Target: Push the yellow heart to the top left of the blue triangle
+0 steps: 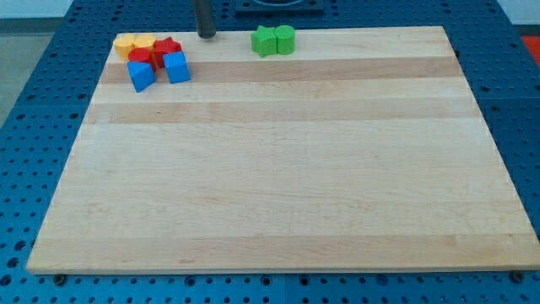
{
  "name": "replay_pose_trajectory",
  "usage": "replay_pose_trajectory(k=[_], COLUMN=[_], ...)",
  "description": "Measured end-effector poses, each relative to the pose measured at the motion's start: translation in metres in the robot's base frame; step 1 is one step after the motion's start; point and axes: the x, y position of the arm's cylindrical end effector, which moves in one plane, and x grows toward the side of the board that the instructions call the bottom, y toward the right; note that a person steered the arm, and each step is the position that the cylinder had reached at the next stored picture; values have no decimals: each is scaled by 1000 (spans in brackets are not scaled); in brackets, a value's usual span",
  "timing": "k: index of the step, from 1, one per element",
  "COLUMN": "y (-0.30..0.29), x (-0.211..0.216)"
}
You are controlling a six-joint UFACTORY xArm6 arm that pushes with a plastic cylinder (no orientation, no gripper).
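Note:
Two yellow blocks lie side by side at the board's top left corner, the left one [126, 45] and the right one [145, 42]. I cannot tell which is the heart. The blue triangle [141, 76] lies just below them, with a red round block [141, 57] between. A red star [168, 48] and a blue cube [177, 67] sit to the right of these. My tip [207, 36] rests at the board's top edge, to the right of the red star and apart from all the blocks.
A green star [264, 40] and a green block [285, 39] touch each other at the top edge, to the right of my tip. The wooden board [278, 169] lies on a blue perforated table.

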Motion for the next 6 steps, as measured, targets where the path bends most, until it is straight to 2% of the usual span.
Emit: replay_pose_trajectory(k=[2, 3, 6], y=[-116, -155, -156], x=[0, 0, 20])
